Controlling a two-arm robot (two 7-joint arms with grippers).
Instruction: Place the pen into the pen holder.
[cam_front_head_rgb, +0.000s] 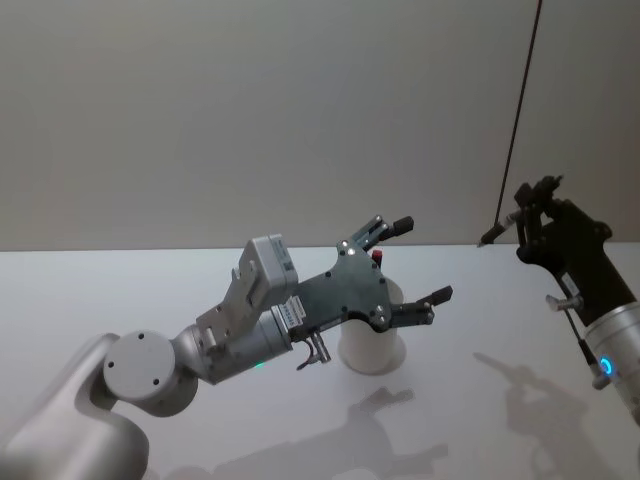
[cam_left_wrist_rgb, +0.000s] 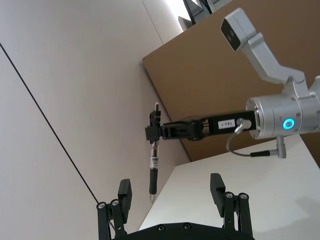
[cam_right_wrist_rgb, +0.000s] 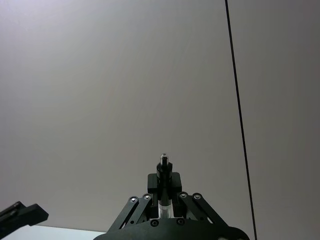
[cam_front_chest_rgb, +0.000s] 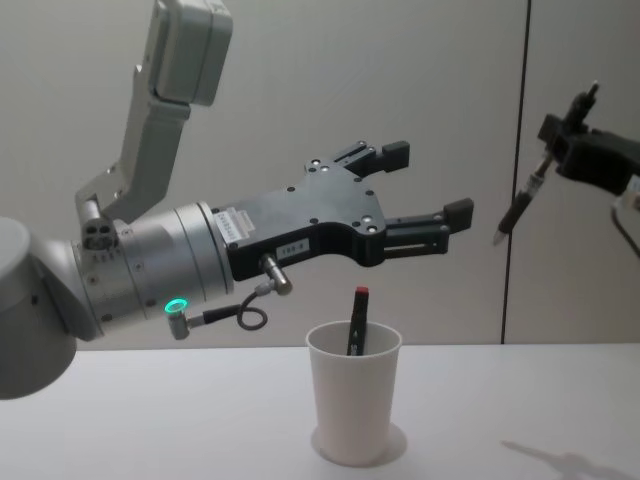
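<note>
the right gripper (cam_front_chest_rgb: 570, 135) is raised high at the right side of the scene, well above the table (cam_front_chest_rgb: 150, 420), and its fingers are clamped on a pen (cam_front_chest_rgb: 518, 207). in the chest view the pen hangs below the fingers at a tilt, its tip pointing down and toward the left. in the left wrist view the same pen (cam_left_wrist_rgb: 154, 165) is gripped near its upper end, with most of its barrel free below the fingers.

the left gripper (cam_front_chest_rgb: 425, 195) hovers in the air above the pen holder (cam_front_chest_rgb: 353, 405), reaching toward the right, its fingers spread wide with nothing between them. in the head view the left gripper (cam_front_head_rgb: 420, 265) covers much of the pen holder (cam_front_head_rgb: 372, 345).

the pen holder, a white paper cup, stands upright on the table near the middle. one dark pen with a red cap (cam_front_chest_rgb: 356, 320) already leans inside it, sticking up past the rim.

as for progress, i judge the task about half done for the pen in hand: it is picked up and lifted, but it is well apart from the cup, off to the right and higher. what is left is to carry it left over the rim, bring it closer to upright, lower the tip inside and let go. the left gripper above the cup looks likely to crowd that approach.
</note>
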